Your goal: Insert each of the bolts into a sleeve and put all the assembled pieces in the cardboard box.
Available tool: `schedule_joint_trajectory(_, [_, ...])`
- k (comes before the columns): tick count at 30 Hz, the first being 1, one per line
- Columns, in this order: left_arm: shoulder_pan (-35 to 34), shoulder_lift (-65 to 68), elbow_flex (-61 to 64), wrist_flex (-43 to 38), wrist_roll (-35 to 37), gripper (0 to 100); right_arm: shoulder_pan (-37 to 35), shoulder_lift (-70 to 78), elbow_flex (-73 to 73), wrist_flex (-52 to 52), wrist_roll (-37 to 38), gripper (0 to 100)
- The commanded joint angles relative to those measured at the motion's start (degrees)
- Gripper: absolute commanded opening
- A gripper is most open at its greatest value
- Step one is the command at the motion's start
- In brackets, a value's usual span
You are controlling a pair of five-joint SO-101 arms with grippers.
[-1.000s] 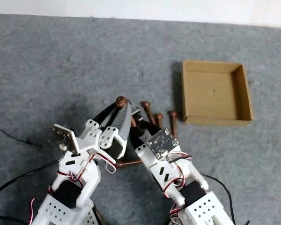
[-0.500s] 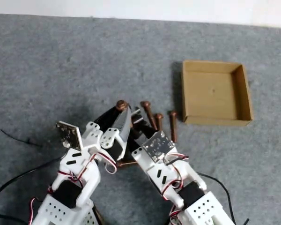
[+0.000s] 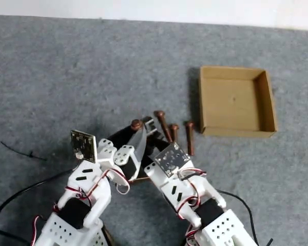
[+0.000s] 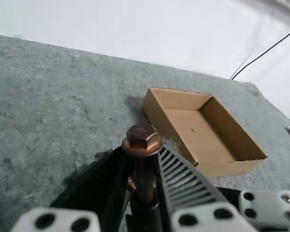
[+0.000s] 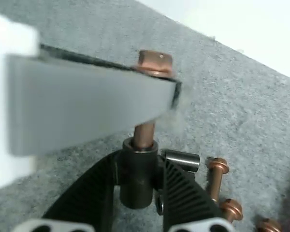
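On the tabletop [image 3: 66, 77] the cardboard box [image 3: 238, 132] sits far right; three bolts [image 3: 174, 131] lie just left of its near corner. Left of them, the bolt [image 4: 142, 140] in the left tool [image 4: 141, 159] stands over the sleeve [image 5: 135, 188] in the right tool [image 5: 139, 169], apparently entering it.

A blurred finger [image 5: 87, 111] of the left gripper [image 4: 142, 162] hides the upper shank of the bolt [image 5: 154, 60]; the sleeve [image 5: 135, 179] hides its lower end. One loose bolt [image 5: 268, 225] is cut off at the picture's edge.

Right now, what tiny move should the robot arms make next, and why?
Probably push the bolt a little deeper into the sleeve. The left gripper is shut on the bolt and the right gripper is shut on the sleeve. The shaft enters the sleeve's mouth, but a bare stretch shows above it.
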Motion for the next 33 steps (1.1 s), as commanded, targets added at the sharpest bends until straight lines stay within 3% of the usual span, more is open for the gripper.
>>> schedule_joint_trajectory(1, [0.6,-0.6,1.1,0.5,0.3,1,-0.1,-1.1,6.0,-0.3,0.4,0.5])
schedule_joint_trajectory(33, [3.6,-0.7,1.2,12.0,-0.2,1,0.0,-0.9,6.0,-0.2,0.4,0.5])
